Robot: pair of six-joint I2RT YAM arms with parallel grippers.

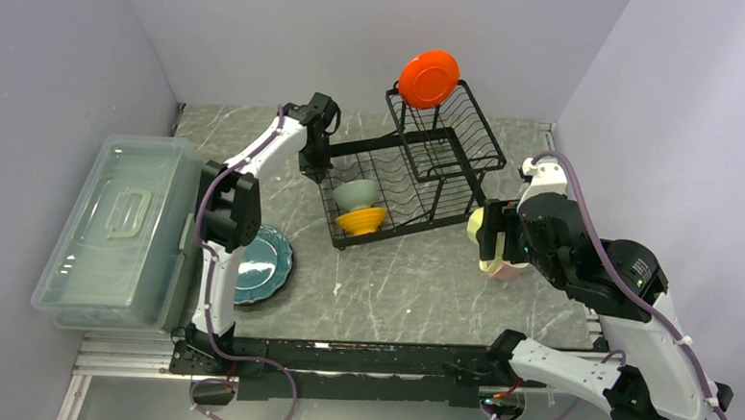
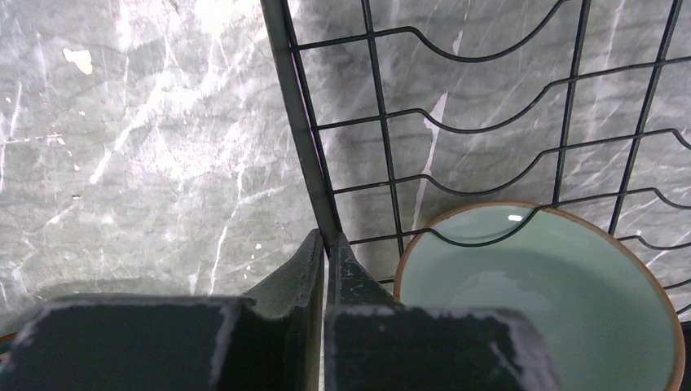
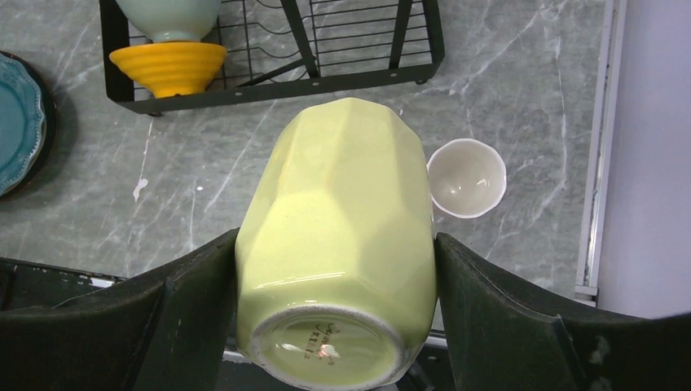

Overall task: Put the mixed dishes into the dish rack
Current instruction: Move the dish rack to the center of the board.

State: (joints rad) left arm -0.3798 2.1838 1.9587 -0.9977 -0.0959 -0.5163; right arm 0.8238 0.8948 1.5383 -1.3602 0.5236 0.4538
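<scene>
- Two claws are working at once. The left claw (image 2: 327, 243) is sitting at the far-left corner of the dish rack (image 1: 411, 226), closed down with the rack's side bar running in between its tips. It looks to be pinching that bar, probably bracing the rack for loading.
- The right claw (image 3: 336, 269) is gripping the pale yellow mug (image 3: 338, 220) across its faceted body. The mug is lying sideways with its base facing the wrist camera, hanging over the tabletop (image 1: 393, 288) just off the rack's front-right corner. Likely the next dish going in.
- The pale green bowl (image 1: 355, 194) and the orange-yellow bowl (image 1: 360, 219) are leaning in the front-left end of the rack's lower tray, touching. The tilt is probably letting them drain.
- The small orange-red plate (image 1: 428, 78) is standing on edge at the back rim of the rack's raised basket tier.
- The teal plates (image 1: 262, 265) are lying flat on the tabletop, left of the rack's front-left corner, waiting to be loaded.
- The pink mug (image 3: 466, 177) is standing upright, mouth up, on the tabletop off the rack's front-right corner, below the held mug.
- Writing: a small stamp is showing on the yellow mug's base, but the script is too tiny to read. No other labels are showing.
</scene>
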